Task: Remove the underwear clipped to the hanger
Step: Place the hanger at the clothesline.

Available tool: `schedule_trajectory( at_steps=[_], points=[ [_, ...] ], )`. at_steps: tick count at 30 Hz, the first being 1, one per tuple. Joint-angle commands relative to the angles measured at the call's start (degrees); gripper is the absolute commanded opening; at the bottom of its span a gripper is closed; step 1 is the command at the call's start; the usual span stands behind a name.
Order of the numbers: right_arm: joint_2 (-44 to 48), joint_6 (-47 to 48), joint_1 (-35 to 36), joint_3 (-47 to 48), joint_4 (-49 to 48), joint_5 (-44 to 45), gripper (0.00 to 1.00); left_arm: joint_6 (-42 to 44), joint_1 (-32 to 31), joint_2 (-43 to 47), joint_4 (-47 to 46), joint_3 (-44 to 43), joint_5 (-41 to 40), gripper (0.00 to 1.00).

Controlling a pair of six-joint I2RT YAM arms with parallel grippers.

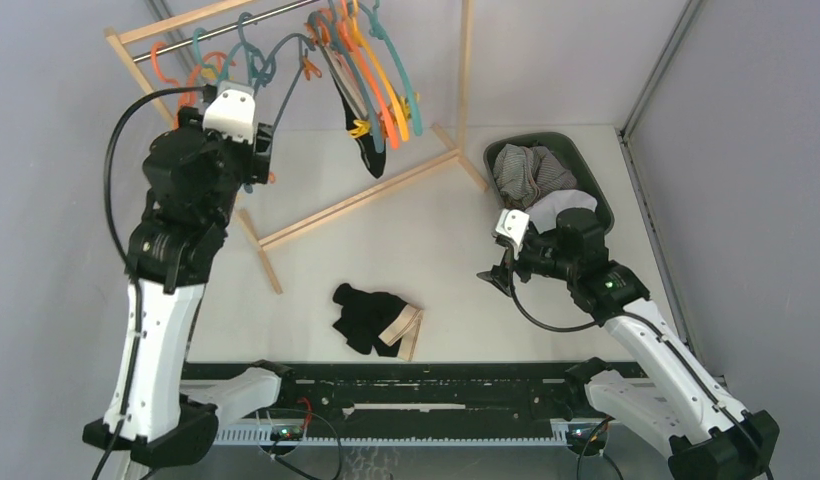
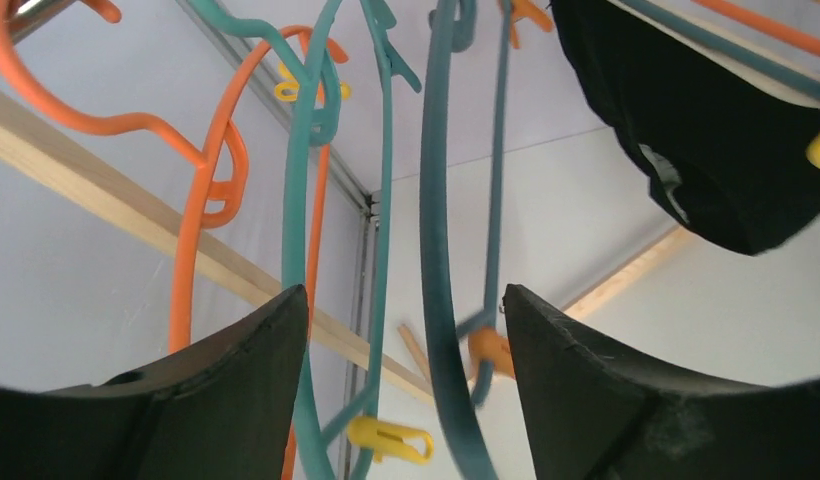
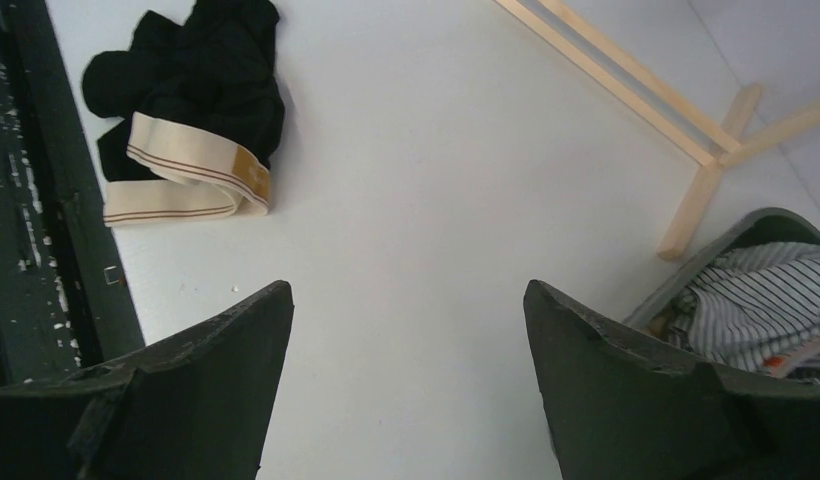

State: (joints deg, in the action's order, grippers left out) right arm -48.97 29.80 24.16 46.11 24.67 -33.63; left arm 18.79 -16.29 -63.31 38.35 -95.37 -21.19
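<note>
A black underwear (image 1: 369, 148) hangs clipped to a hanger (image 1: 358, 92) on the rail; it shows at the upper right of the left wrist view (image 2: 706, 130). My left gripper (image 1: 261, 160) is raised among the hangers to its left, jaws open, with a dark teal hanger bar (image 2: 436, 300) and a lighter teal one between the fingers, not gripped (image 2: 406, 292). Another black underwear with a beige waistband (image 1: 376, 318) lies on the table (image 3: 186, 90). My right gripper (image 1: 491, 275) hovers open and empty over bare table (image 3: 406, 285).
The wooden rack (image 1: 356, 200) carries several orange and teal hangers with yellow (image 2: 391, 438) and orange (image 2: 491, 350) clips. A dark green basket (image 1: 598, 190) at the right holds striped and grey cloths (image 3: 766, 300). The rack's foot (image 3: 701, 190) lies near the basket.
</note>
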Motion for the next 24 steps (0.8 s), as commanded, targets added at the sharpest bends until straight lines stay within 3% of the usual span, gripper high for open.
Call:
schedule_trajectory(
  at_steps=[1, 7, 12, 24],
  points=[
    [-1.42, -2.13, 2.06, -0.12, -2.72, -3.09, 0.85, -2.2, 0.41, 6.79, 3.07, 0.11, 7.52, 0.79],
    [-6.06, -1.25, 8.62, -0.05, -7.55, -5.06, 0.86, -0.86, 0.45, 17.24, 4.58, 8.8, 16.79, 0.92],
    [-11.28, 0.08, 15.2, 1.05, -10.87, -4.26, 0.87, 2.08, 0.47, 24.03, 6.76, 16.62, 23.74, 0.96],
    [-33.76, 2.3, 29.21, 9.8, -10.46, 2.76, 0.87, 3.07, 1.74, 30.46, 6.82, 23.7, 26.2, 0.98]
  ],
)
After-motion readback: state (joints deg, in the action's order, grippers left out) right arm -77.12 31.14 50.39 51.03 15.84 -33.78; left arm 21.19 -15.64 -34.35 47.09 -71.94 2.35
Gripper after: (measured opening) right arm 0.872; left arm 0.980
